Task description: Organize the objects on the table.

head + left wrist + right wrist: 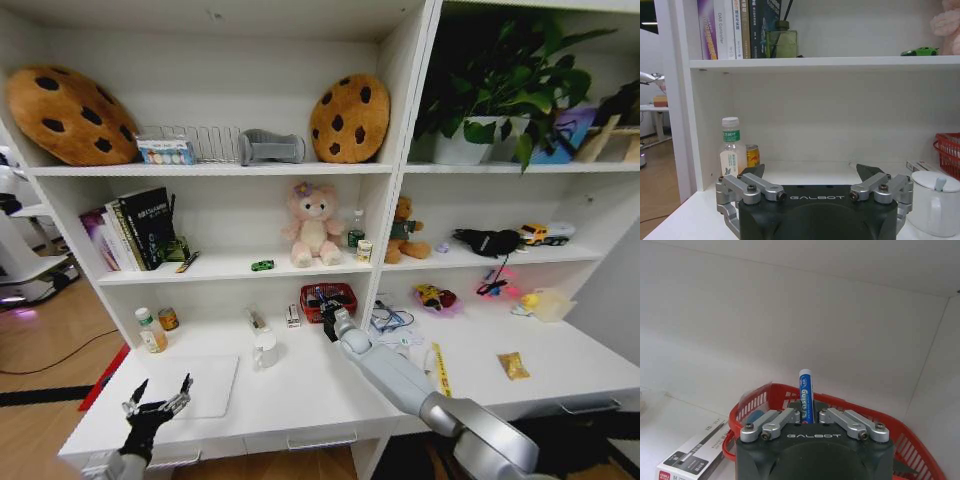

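My right gripper (326, 318) reaches to the red basket (340, 292) at the back of the white table (320, 395). In the right wrist view it (807, 416) is shut on a blue-and-white stick (806, 385), held upright over the basket (765, 397). My left gripper (157, 398) hangs open at the table's front left corner, beside the flat white board (200, 385); its fingers (754, 172) hold nothing. A yellow strip (441, 368) and a gold snack packet (514, 365) lie on the right. A green toy car (262, 265) sits on the shelf above.
A bottle (150, 330) and a small can (168, 319) stand at the back left, a white mug (265, 350) mid-table, and a flat box (293, 316) left of the basket. Shelf uprights and the shelf board overhang the back of the table.
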Motion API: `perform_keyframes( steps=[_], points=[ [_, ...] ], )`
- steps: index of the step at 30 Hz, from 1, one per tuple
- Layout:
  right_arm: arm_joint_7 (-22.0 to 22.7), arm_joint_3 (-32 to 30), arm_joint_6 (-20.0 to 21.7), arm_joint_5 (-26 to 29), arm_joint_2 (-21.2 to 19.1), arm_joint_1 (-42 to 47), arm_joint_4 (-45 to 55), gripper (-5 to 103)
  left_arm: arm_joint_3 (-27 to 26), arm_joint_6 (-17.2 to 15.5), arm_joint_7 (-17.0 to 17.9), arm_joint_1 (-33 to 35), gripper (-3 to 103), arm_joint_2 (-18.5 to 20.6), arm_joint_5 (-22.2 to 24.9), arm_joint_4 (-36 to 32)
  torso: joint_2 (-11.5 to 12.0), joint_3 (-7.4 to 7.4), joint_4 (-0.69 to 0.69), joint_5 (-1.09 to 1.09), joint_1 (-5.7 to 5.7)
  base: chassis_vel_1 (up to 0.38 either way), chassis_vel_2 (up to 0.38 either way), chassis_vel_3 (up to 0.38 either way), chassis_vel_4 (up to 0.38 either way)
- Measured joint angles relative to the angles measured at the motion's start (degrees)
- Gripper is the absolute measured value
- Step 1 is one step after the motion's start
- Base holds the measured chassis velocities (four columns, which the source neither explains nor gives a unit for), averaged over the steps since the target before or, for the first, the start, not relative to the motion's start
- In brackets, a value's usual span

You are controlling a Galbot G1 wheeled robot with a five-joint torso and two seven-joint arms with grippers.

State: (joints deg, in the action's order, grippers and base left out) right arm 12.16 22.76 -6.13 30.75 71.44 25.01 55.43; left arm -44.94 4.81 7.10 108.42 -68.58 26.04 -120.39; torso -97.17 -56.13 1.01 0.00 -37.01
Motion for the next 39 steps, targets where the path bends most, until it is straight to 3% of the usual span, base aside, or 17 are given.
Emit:
perform_keyframes(
  steps=[5,12,14,15,17,18,20,23,24,29,39],
  points=[
    [0.1,-0.5,0.3,0.2,-1.4,1.0,2.0,9,0.8,-0.1,0.0,-0.6,100,0.0,-0.1,0.1,0.0,0.00,0.02,0.00,0.00,0.000,0.000,0.000,0.000],
    [0.6,-1.4,1.0,0.3,-2.1,2.1,3.8,41,1.0,-0.4,0.4,-1.0,100,0.2,-0.2,0.1,0.0,0.00,0.00,0.00,0.00,0.000,0.000,0.000,0.000],
    [0.6,-1.5,1.1,0.3,-2.2,2.1,3.9,41,1.0,-0.4,0.4,-0.8,100,0.2,-0.2,0.1,0.0,0.00,0.00,0.00,0.00,0.000,0.000,0.000,0.000],
    [0.7,-1.5,1.1,0.3,-2.2,2.2,4.0,51,0.9,-0.4,0.4,-0.8,100,0.1,-0.2,0.1,0.0,0.00,0.00,0.00,0.00,0.000,0.000,0.000,0.000],
    [0.7,-1.6,1.2,0.3,-2.3,2.2,4.1,51,0.9,-0.4,0.4,-0.7,100,0.1,-0.2,0.1,0.0,0.00,0.00,0.00,0.00,0.000,0.000,0.000,0.000],
    [0.9,-1.7,1.4,0.4,-2.4,2.2,4.4,62,0.9,-0.4,0.4,-0.7,100,0.0,-0.2,0.1,0.0,0.00,0.00,0.00,0.00,0.000,0.000,0.000,0.000],
    [1.1,-1.8,1.5,0.4,-2.5,2.3,4.7,62,0.9,-0.4,0.4,-0.7,100,0.0,-0.2,0.0,0.0,0.00,0.00,0.00,0.00,0.000,0.000,0.000,0.000],
    [1.5,-2.2,2.0,0.7,-3.4,3.0,6.8,79,0.8,-0.4,0.4,-0.7,100,0.0,-0.2,-0.1,0.0,0.00,0.00,0.00,0.00,0.000,0.000,0.000,0.000],
    [1.5,-2.2,2.0,0.7,-3.4,3.0,6.8,79,0.8,-0.4,0.4,-0.7,100,0.0,-0.2,-0.1,0.0,0.00,0.00,0.00,0.00,0.000,0.000,0.000,0.000],
    [2.1,-2.6,3.1,1.2,-4.9,3.8,11.0,98,0.8,-0.4,0.4,-0.6,100,0.0,-0.1,-0.3,0.0,0.00,0.00,0.00,0.00,0.000,0.000,0.000,0.000],
    [3.1,-3.1,4.0,2.0,-8.7,4.9,17.8,100,0.7,-0.4,0.4,-0.4,100,0.0,-0.1,-0.7,0.0,0.00,0.00,0.00,0.00,0.000,0.000,0.000,0.000]
  ],
)
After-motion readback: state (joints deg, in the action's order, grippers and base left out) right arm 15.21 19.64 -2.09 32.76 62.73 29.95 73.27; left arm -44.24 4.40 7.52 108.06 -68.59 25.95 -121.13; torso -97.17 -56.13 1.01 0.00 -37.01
